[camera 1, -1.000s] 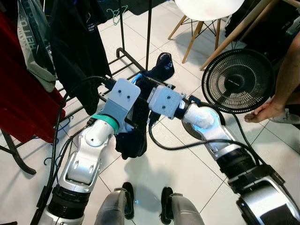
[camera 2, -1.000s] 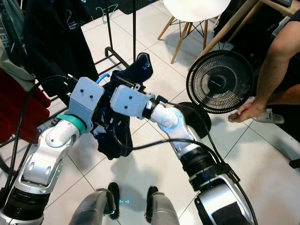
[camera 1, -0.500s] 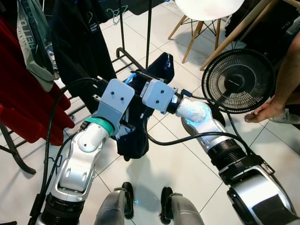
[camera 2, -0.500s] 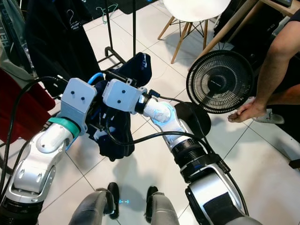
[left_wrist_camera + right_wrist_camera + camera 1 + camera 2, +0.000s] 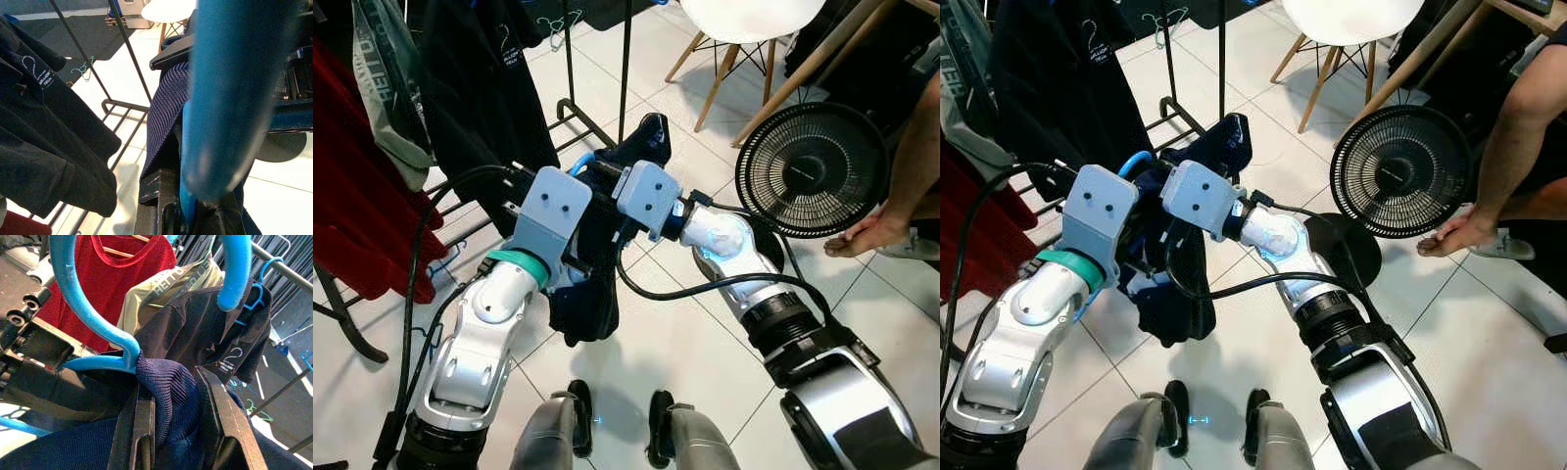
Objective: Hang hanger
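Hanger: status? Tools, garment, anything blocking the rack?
Left tool shut on the blue hanger, right tool on the navy garment draped on it. Held low, short of the rack rail. Hung shirts crowd the rail; a person's foot by the fan.

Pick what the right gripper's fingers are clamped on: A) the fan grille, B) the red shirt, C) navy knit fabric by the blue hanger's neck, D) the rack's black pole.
C: in the right wrist view the right gripper pinches the navy garment just below the blue hanger hook.
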Available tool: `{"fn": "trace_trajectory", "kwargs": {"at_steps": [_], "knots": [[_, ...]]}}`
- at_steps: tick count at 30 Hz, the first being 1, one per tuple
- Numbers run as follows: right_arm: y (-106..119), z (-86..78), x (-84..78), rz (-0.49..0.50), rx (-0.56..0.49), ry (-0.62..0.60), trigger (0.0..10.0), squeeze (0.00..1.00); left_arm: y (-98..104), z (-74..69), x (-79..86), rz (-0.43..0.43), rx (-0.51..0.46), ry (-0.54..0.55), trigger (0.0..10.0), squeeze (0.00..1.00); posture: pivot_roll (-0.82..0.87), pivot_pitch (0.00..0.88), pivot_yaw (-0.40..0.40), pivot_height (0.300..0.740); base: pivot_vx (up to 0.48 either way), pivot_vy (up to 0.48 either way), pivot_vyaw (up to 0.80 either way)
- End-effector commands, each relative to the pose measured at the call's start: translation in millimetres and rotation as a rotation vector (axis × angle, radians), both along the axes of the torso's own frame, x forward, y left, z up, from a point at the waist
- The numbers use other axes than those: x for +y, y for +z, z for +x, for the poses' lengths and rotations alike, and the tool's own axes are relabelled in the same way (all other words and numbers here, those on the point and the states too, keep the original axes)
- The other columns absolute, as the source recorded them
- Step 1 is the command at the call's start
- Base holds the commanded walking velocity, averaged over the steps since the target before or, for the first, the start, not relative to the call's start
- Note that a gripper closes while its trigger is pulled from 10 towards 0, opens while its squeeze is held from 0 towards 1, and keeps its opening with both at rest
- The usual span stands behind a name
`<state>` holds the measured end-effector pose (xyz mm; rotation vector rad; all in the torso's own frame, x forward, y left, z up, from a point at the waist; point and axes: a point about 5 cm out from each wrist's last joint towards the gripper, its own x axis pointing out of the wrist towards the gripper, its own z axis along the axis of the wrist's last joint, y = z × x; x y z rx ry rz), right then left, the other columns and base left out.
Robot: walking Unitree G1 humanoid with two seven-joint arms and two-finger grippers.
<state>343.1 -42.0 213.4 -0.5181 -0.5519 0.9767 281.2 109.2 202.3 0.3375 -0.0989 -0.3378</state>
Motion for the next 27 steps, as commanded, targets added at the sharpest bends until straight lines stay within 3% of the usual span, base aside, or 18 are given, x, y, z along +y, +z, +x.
{"fn": "trace_trajectory", "kwargs": {"at_steps": [1, 8, 9, 10, 11, 22, 23, 25, 26, 27], "knots": [[-5.3, -3.0, 5.8, 0.044, 0.041, 0.012, 0.0, 0.00, 12.9, -7.4, -16.2, -0.031, -0.059, -0.095, 10.0, 0.00, 0.06, 0.195, 0.008, 0.740, 0.000, 0.000, 0.00], [2.9, -1.8, -2.7, 0.087, -0.013, -0.056, 0.0, 0.00, 14.2, -7.1, -17.1, -0.060, -0.054, -0.115, 10.0, 0.00, 0.05, 0.194, 0.013, 0.740, 0.000, 0.000, 0.00], [6.2, -2.2, -6.7, 0.096, -0.040, -0.081, 0.0, 0.00, 14.5, -8.3, -19.2, -0.088, -0.042, -0.148, 10.0, 0.66, 0.05, 0.193, 0.015, 0.740, 0.000, 0.000, 0.00], [6.2, -2.2, -6.7, 0.096, -0.040, -0.081, 0.0, 0.00, 14.5, -8.3, -19.2, -0.088, -0.042, -0.148, 10.0, 0.66, 0.05, 0.193, 0.015, 0.740, 0.000, 0.000, 0.00], [8.2, -2.6, -10.4, 0.105, -0.055, -0.100, 0.0, 0.00, 15.4, -9.3, -20.4, -0.094, -0.043, -0.166, 10.0, 1.00, 0.05, 0.193, 0.015, 0.740, 0.000, 0.000, 0.00], [4.0, -0.7, -26.3, 0.117, -0.045, -0.172, 0.0, 0.00, 21.7, -13.6, -22.5, -0.139, -0.047, -0.211, 10.0, 1.00, 0.04, 0.188, 0.018, 0.740, 0.000, 0.000, 0.00], [1.5, 1.0, -34.8, 0.120, -0.037, -0.210, 0.0, 0.00, 23.7, -17.0, -18.7, -0.183, -0.032, -0.227, 10.0, 0.00, 0.04, 0.190, 0.019, 0.740, 0.000, 0.000, 0.00], [1.5, 1.0, -34.8, 0.120, -0.037, -0.210, 0.0, 0.00, 23.7, -17.0, -18.7, -0.183, -0.032, -0.227, 10.0, 0.00, 0.04, 0.190, 0.019, 0.740, 0.000, 0.000, 0.00], [-1.0, 1.7, -44.1, 0.122, -0.031, -0.248, 0.0, 0.00, 24.8, -18.5, -11.3, -0.238, -0.012, -0.216, 10.0, 0.00, 0.04, 0.192, 0.021, 0.740, 0.000, 0.000, 0.00], [-1.0, 1.7, -44.1, 0.122, -0.031, -0.248, 0.0, 0.00, 24.8, -18.5, -11.3, -0.238, -0.012, -0.216, 10.0, 0.00, 0.04, 0.192, 0.021, 0.740, 0.000, 0.000, 0.00]]}}
